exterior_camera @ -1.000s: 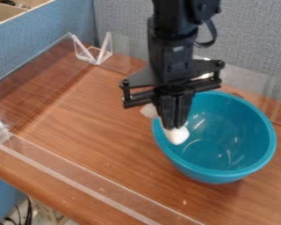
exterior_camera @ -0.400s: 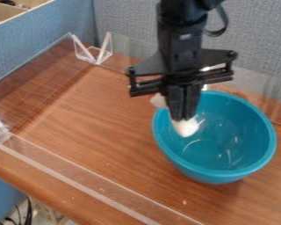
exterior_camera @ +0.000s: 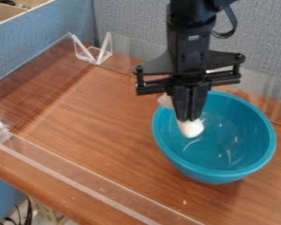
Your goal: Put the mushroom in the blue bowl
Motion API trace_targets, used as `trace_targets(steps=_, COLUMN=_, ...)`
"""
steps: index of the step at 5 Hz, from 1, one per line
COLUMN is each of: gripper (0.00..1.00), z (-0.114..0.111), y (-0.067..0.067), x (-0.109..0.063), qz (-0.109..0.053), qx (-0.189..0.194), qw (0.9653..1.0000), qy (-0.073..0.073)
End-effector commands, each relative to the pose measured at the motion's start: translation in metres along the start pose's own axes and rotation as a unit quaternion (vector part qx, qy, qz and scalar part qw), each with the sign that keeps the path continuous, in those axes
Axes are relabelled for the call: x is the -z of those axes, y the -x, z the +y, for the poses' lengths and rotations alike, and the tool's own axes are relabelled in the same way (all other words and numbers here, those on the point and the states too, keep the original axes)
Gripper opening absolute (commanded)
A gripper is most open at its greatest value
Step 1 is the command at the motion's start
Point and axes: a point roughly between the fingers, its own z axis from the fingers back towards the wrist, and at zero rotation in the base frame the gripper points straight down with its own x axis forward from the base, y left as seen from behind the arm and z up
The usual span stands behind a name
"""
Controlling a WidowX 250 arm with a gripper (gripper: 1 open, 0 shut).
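The teal-blue bowl [exterior_camera: 231, 149] stands on the wooden table at the right. My gripper [exterior_camera: 191, 123] points straight down over the bowl's left half, just inside the rim. Its fingers are shut on the mushroom [exterior_camera: 193, 128], whose cream-white stem shows below the fingertips; the other end shows pale behind them, to the left. The mushroom hangs above the bowl's floor, clear of its wall.
A clear acrylic wall [exterior_camera: 61, 61] runs along the table's left and front edges, with a clear stand [exterior_camera: 96, 48] at the back. A blue panel [exterior_camera: 32, 44] rises behind the left side. Bare wood [exterior_camera: 84, 114] lies left of the bowl.
The gripper has shifted right with the mushroom, from over the bowl's left rim to inside the bowl's opening, and the wrist has rolled a little.
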Motion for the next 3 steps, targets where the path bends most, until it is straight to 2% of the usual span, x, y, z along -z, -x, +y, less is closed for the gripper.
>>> trace_targets(steps=1, gripper=0.00, z=-0.0080, y=-0.0085, x=-0.0098, qz=-0.012, qx=0.024, qw=0.9994, qy=0.021)
trace_targets(steps=3, gripper=0.00, z=-0.0101, y=-0.0091, x=-0.0068, qz=-0.014, qx=0.006, qw=0.9998, qy=0.016)
